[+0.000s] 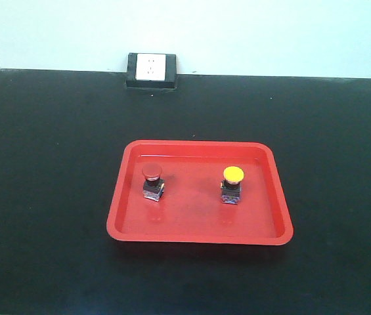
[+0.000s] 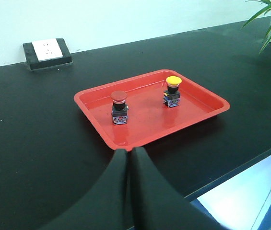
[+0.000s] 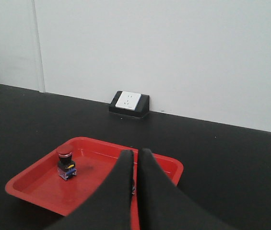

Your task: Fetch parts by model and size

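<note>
Both switches stood upright in the red tray (image 1: 198, 235) on the black bench (image 1: 41, 197) — the red-capped switch (image 1: 152, 181) toward the tray's left side, the yellow-capped switch (image 1: 232, 184) toward its right, well apart from each other and from the tray walls. Neither arm had hold of anything. The left claw (image 2: 128, 155) hung well back from the tray with its two dark fingers pressed together, and the right claw (image 3: 135, 158) was pinched closed as well, hovering well away from the tray and hiding the yellow one from its own camera. From where things stood, the worry was the shape of those parts: a wide rounded cap on a narrow body looked top-heavy, so a finger brushing the cap on the way down could probably tip one over or skate it across the smooth tray floor. A claw that came in without parting first would simply knock it — and picking the wrong colour would spoil the fetch altogether. A wall socket (image 1: 151, 67) sat at the back, out of the way.
</note>
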Robot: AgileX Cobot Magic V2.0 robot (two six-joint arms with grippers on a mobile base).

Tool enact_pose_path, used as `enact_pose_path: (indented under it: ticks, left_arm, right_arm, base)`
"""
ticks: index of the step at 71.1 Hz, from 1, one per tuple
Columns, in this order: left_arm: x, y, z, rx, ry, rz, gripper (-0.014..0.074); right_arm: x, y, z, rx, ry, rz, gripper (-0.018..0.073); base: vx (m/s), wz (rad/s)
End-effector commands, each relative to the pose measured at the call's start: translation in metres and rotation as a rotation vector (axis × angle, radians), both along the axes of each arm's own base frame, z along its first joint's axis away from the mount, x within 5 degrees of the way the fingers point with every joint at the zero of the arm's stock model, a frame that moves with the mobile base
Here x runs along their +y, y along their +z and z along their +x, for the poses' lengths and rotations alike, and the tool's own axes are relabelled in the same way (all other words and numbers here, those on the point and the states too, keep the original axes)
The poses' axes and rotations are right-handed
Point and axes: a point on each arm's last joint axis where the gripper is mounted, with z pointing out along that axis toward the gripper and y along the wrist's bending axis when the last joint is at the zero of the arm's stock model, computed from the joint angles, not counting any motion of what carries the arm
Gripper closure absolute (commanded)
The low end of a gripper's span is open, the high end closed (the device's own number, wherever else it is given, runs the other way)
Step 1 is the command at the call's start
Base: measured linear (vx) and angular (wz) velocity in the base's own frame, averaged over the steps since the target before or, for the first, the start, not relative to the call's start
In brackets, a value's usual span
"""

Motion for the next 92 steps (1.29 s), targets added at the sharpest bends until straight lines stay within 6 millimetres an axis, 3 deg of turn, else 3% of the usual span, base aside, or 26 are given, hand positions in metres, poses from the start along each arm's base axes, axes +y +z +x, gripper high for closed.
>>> enact_pose_path:
  ticks: [1, 46, 61, 68, 77, 92]
  left_arm:
    - [0.001, 0.011, -0.003, -0.083, -0.008, -0.056, 0.0602]
    - [0.001, 0.010, -0.002, -0.083, -0.004, -0.055, 0.0602]
    - [-0.003, 0.010, 0.012, -0.257, 0.167, -0.077, 0.0602]
    - [-0.006, -0.005, 0.026, -0.313, 0.265, -0.067, 0.0602]
    - [-0.007, -0.040, 0.044, -0.296, 0.386, -0.039, 0.0602]
    - [-0.004, -0.079, 0.058, -0.269, 0.502, -0.048, 0.0602]
  right_arm:
    - [0.000, 0.013, -0.001, -0.071, 0.000, 0.019, 0.0569]
    - [0.000, 0.013, -0.001, -0.071, 0.000, 0.019, 0.0569]
    - [0.000, 0.013, -0.001, -0.068, 0.000, 0.018, 0.0569]
    - [0.000, 0.012, -0.001, -0.067, 0.000, 0.017, 0.0569]
    - [0.000, 0.012, -0.001, -0.067, 0.000, 0.017, 0.0569]
    - [0.000, 0.012, -0.001, -0.067, 0.000, 0.017, 0.0569]
  base:
    - [0.00, 0.00]
    - [0.00, 0.00]
    - [0.00, 0.00]
    - [0.00, 0.00]
    - [0.00, 0.00]
    - [0.00, 0.00]
